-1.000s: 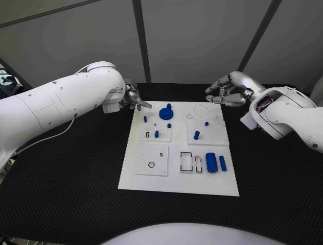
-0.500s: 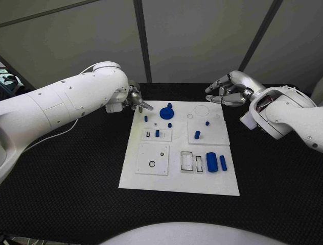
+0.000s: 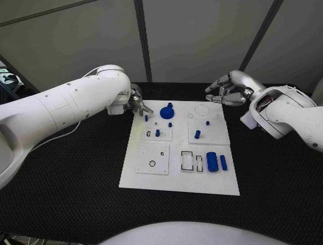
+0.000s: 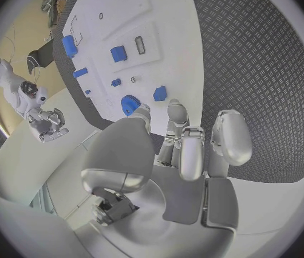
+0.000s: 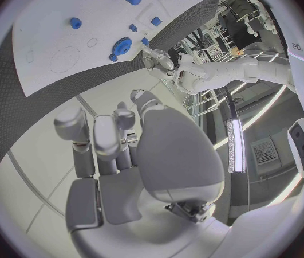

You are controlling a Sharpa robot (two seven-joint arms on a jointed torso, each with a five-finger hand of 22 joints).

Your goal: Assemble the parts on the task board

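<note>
The white task board (image 3: 178, 176) lies in the middle of the black table. Near its far edge sits a blue gear (image 3: 166, 113) with small blue pegs (image 3: 157, 133) around it, and two blue cylinders (image 3: 211, 162) lie toward the near right. My left hand (image 3: 136, 101) hovers at the board's far left corner, fingers apart and holding nothing; its fingertips (image 4: 174, 110) are close to the gear (image 4: 129, 104) and a small peg (image 4: 160, 93). My right hand (image 3: 228, 92) hangs beyond the far right corner, loosely curled and holding nothing. From the right wrist, that hand (image 5: 116, 146) faces the board (image 5: 48, 51).
Two raised white square plates (image 3: 153, 158) sit on the board's left half, and rectangular slots (image 3: 186, 161) lie beside the cylinders. Black textured table (image 3: 66, 168) surrounds the board on all sides. Grey wall panels stand behind the table.
My left arm has swung a little toward the board, bringing the hand slightly nearer the far left corner. The right hand and the parts have not moved.
</note>
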